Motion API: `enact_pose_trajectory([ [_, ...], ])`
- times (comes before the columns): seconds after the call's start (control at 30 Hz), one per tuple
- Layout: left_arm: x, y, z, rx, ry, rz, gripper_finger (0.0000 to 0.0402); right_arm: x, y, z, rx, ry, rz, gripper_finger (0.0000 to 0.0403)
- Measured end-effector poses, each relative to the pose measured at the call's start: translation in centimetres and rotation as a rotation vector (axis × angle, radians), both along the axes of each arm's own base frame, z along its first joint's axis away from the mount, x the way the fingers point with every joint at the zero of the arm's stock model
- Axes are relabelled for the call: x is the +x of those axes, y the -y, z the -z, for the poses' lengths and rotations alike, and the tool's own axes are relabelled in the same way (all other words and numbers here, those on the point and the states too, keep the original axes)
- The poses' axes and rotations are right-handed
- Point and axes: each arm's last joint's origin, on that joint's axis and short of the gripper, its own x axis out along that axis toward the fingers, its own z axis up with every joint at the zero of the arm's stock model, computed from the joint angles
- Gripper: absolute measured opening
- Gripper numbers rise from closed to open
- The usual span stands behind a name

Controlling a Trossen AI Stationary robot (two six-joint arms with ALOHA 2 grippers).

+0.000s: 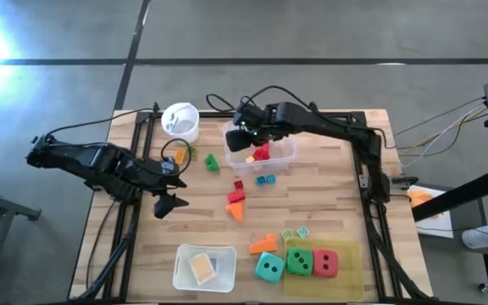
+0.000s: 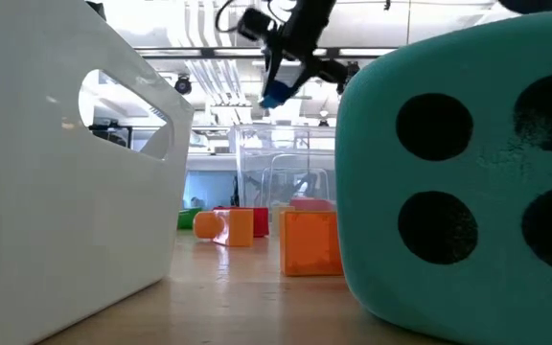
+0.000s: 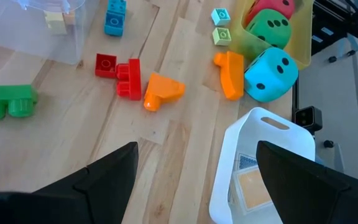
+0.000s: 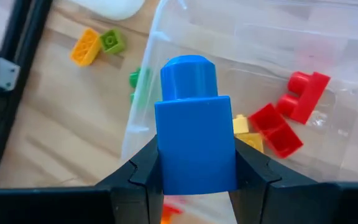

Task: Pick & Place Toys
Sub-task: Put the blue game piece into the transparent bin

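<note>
My right gripper hangs over the left end of the clear tub, shut on a blue block that also shows in the low view. Red blocks and a yellow block lie in the tub. My left gripper stands open above the table's left part with nothing between its fingers. On the wood lie a green block, red blocks, orange blocks, a small blue block, two tiles and teal, green and red dice. My right gripper pinches the blue block's square body by two opposite sides between its two fingers. The fingers slant down from above. The block's round stud points away from the gripper, and the block hangs clear above the tub.
A white cup stands at the far edge left of the tub, with small yellow and green blocks near it. A white bin holding a tile sits at the near edge. The green and red dice rest on a yellowish tray.
</note>
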Motion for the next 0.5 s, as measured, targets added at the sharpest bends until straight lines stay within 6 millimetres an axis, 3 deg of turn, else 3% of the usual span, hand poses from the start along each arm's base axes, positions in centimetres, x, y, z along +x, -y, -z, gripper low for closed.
enact_pose_trajectory([
  [0.23, 0.0, 0.0, 0.0, -0.001, 0.0, -0.001, 0.033, 1.7, 2.5, 2.3, 0.03, -0.041, 0.028, 0.0122],
  [0.5, 0.0, 0.0, 0.0, -0.004, -0.002, -0.004, 0.033, 1.7, 4.1, 5.6, 0.11, -0.135, 0.045, 0.0122],
])
